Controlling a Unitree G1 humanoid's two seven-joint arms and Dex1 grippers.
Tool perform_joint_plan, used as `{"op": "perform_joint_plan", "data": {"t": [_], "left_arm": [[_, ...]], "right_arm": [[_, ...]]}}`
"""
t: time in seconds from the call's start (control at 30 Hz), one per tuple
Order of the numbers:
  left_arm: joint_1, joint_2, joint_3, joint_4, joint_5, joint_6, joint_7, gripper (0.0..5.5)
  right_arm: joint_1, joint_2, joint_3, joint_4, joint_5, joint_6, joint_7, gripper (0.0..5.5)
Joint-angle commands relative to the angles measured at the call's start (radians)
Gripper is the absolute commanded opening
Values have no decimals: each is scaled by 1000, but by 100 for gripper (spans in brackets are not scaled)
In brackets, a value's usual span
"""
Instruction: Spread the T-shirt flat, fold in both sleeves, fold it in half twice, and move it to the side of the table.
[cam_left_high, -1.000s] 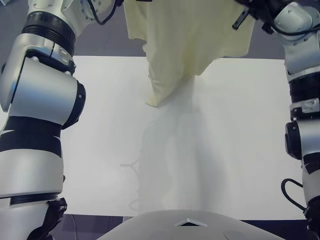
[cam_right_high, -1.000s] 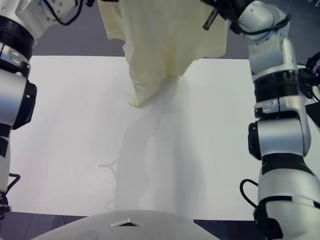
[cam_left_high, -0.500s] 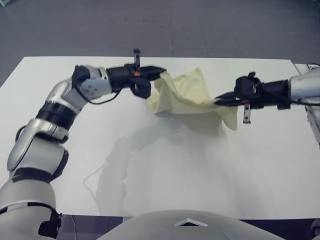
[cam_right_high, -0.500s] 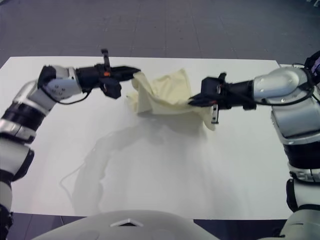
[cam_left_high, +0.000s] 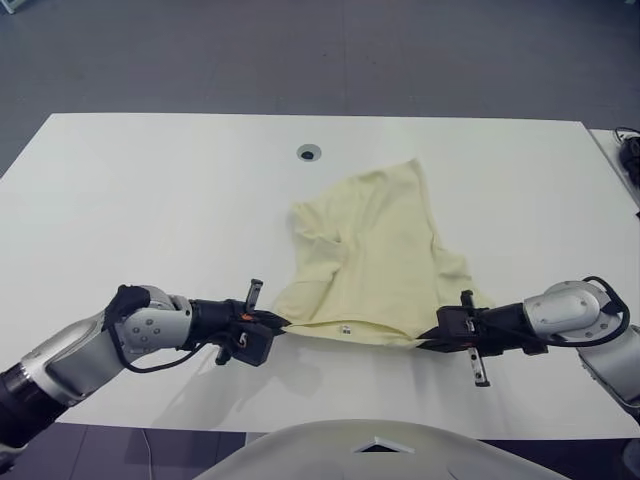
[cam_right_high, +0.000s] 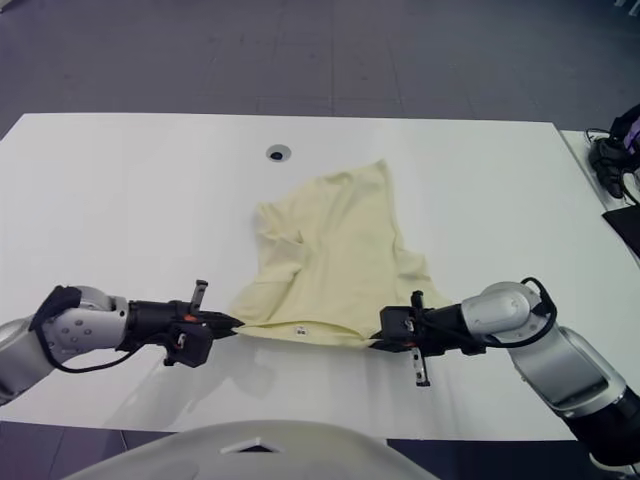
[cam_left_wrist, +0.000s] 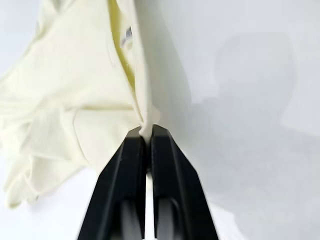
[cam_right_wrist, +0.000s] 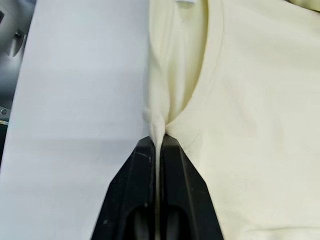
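The pale yellow T-shirt lies on the white table, partly rumpled, its collar edge toward me and its body running to the far side. My left gripper is shut on the shirt's near left corner, seen pinched between black fingers in the left wrist view. My right gripper is shut on the near right corner by the neckline, fabric squeezed between its fingers. The edge between both grippers is stretched taut close to the table's front.
A round cable hole sits in the table behind the shirt. Dark cables lie beyond the table's right edge. Bare tabletop extends to the left and right of the shirt.
The shirt hung high in the air, then came down over the far table. Both grippers have since pulled it toward me and laid it on the table, stretched between them.
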Motion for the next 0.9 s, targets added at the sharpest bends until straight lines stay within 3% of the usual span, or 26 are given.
{"op": "perform_joint_plan", "data": {"t": [0.03,0.27,0.43,0.57,0.67,0.9], "left_arm": [[117,46,40,-100,57,139,-46,1],[167,-13,75,-180,63,227,-93,1],[161,-53,137,-112,22,187,-107,95],[143,-125,267,-133,-310,282,-160,162],[2,-211,339,-64,-458,372,-141,202],[-198,-412,185,220,-179,314,-35,313]], "right_arm": [[26,11,5,-38,1,33,-37,0],[56,11,16,-65,4,58,-66,0],[60,13,11,-102,13,95,-95,69],[57,-23,-90,-161,111,161,-66,133],[-2,-35,-204,-175,252,227,-17,171],[-135,7,-235,-98,368,305,-63,277]]}}
